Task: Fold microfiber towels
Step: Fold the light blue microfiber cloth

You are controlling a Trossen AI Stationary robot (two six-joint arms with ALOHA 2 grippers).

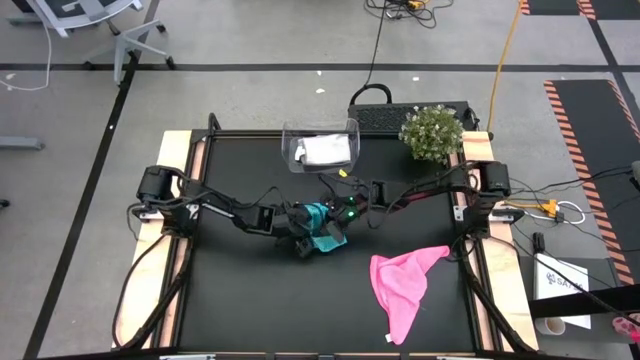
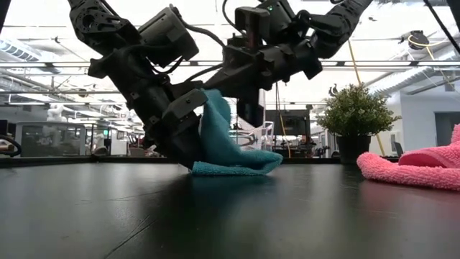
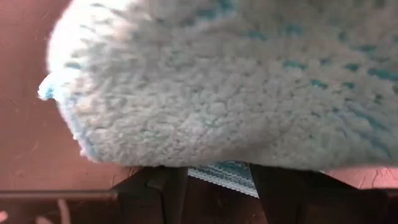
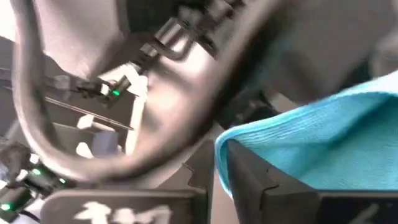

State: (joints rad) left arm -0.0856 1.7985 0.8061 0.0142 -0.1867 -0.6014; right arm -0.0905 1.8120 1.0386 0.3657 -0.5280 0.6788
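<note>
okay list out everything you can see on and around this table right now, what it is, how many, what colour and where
teal microfiber towel: one, teal, mid-table, partly folded, held up at one side
pink microfiber towel: one, bright pink, near right part of the mat, crumpled
grey-white towel: one, light grey-white, inside the bin
clear plastic bin: one, clear, far edge, centre
potted plant: one, green, far right corner
table: one, black mat, wood border
office chair: one, grey, floor beyond far left
left pincer: one, dark, open, at the teal towel
right pincer: one, dark, at the teal towel's far side
</note>
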